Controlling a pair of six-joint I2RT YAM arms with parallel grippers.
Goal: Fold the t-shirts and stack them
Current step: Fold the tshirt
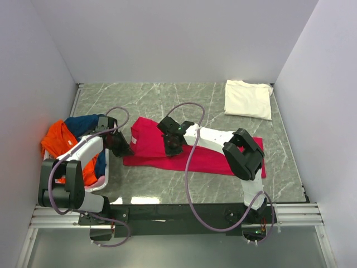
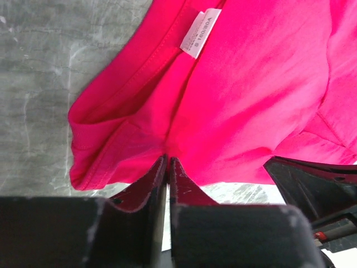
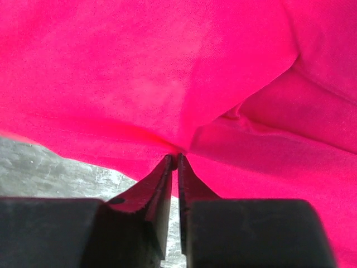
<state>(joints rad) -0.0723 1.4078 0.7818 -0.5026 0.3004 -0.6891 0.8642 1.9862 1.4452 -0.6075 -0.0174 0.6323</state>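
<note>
At the near left of the grey marble-patterned desk [image 1: 145, 100] sits a white slatted plastic basket [image 1: 104, 180]. It holds a crumpled orange t-shirt [image 1: 56, 139] with a navy t-shirt [image 1: 81, 124] bunched just behind it. The left arm reaches over this basket toward the desk centre. There, a crimson-pink cotton t-shirt [image 1: 146, 142] lies spread in a long band from the centre to the right side, with one part doubled over at its left end. The left end effector [image 2: 168, 159] is clenched on the near edge of this shirt at that left end. Its fingers are nearly together and a crease in the cloth runs down to the tips. The small white neck label [image 2: 199, 32] is exposed beyond the tips, on the inside of the collar. The right end effector [image 3: 178, 157] is likewise clenched on the crimson-pink fabric, further right along the same near edge, and folds converge at its fingertips. At the far right corner of the desk, well apart from both arms, a cream-white t-shirt [image 1: 248, 99] lies folded into a flat rectangle.
</note>
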